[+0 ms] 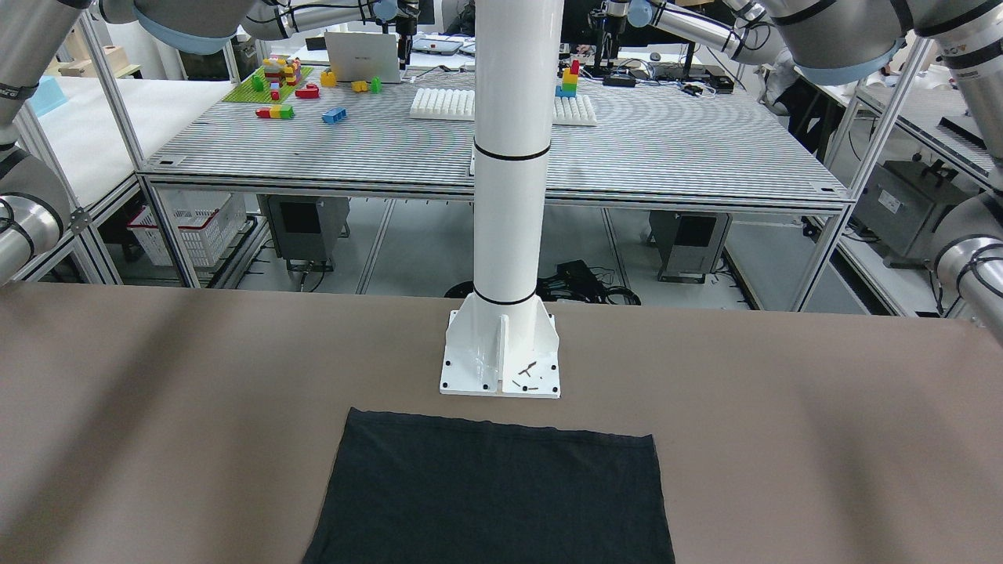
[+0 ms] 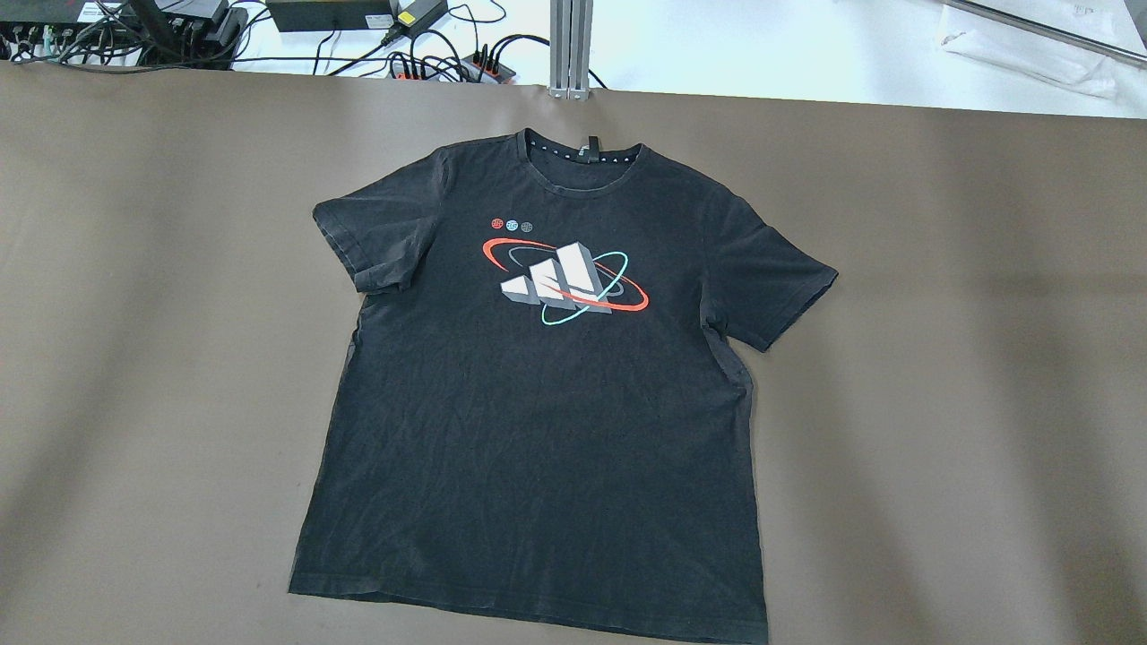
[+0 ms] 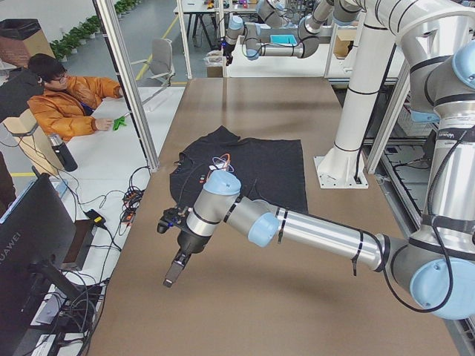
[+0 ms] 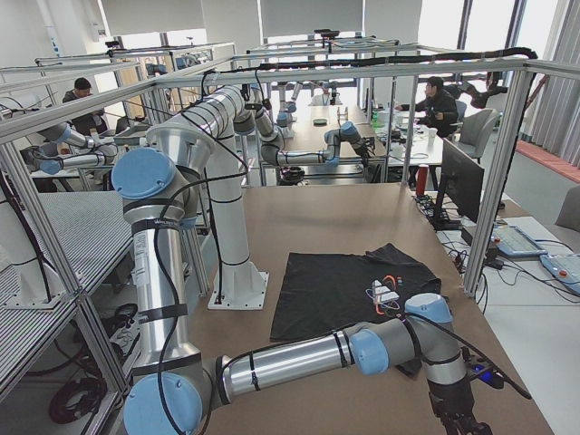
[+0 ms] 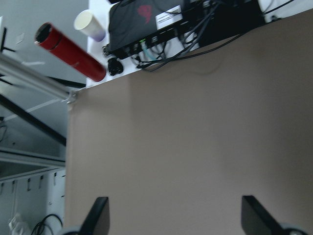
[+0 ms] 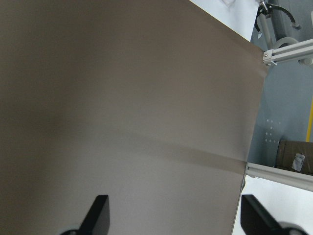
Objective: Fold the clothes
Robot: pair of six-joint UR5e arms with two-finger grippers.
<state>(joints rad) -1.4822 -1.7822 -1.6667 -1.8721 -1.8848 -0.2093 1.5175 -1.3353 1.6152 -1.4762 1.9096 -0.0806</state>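
The clothes are one black T-shirt (image 2: 538, 421) lying flat and face up on the brown table, with a white, red and teal print on the chest and its collar at the far side. Its plain lower part shows in the front view (image 1: 494, 493), and it also shows in the left side view (image 3: 256, 167) and the right side view (image 4: 344, 290). My left gripper (image 5: 173, 218) is open and empty over bare table near the table's left end (image 3: 175, 268), away from the shirt. My right gripper (image 6: 173, 218) is open and empty over bare table near the right end (image 4: 458, 421).
The white pillar (image 1: 509, 196) stands on its base (image 1: 501, 368) just behind the shirt's hem. Cables and power strips (image 2: 430, 54) lie past the far table edge. A red bottle (image 5: 71, 51) and a paper cup (image 5: 89, 23) lie off the table's left end. A person (image 3: 67, 104) sits there.
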